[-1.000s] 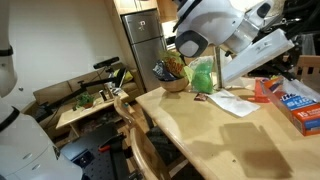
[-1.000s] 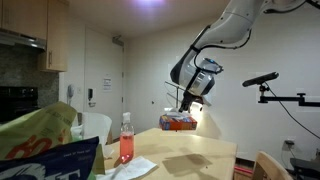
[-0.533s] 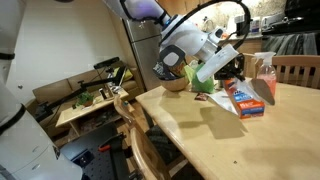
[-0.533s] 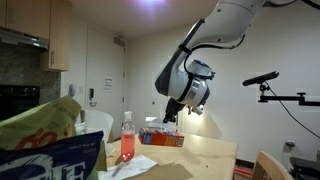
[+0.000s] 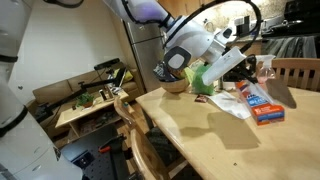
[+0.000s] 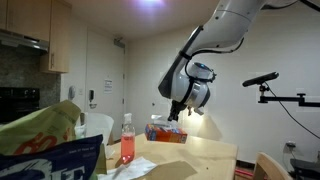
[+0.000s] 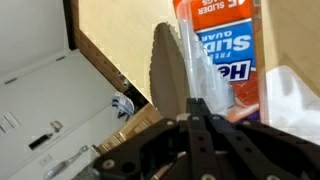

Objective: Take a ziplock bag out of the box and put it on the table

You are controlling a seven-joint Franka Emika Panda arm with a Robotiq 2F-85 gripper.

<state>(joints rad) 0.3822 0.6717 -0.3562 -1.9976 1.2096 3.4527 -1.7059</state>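
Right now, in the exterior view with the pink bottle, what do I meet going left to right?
snack bag → pink spray bottle → box → camera boom

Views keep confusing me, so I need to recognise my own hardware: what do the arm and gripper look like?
The white robot arm has smooth, rounded shells and a dark grey round joint cap. A thin black cable loops beside it. The black metal gripper has two slim fingers on exposed linkage bars. No markings can be read on it.
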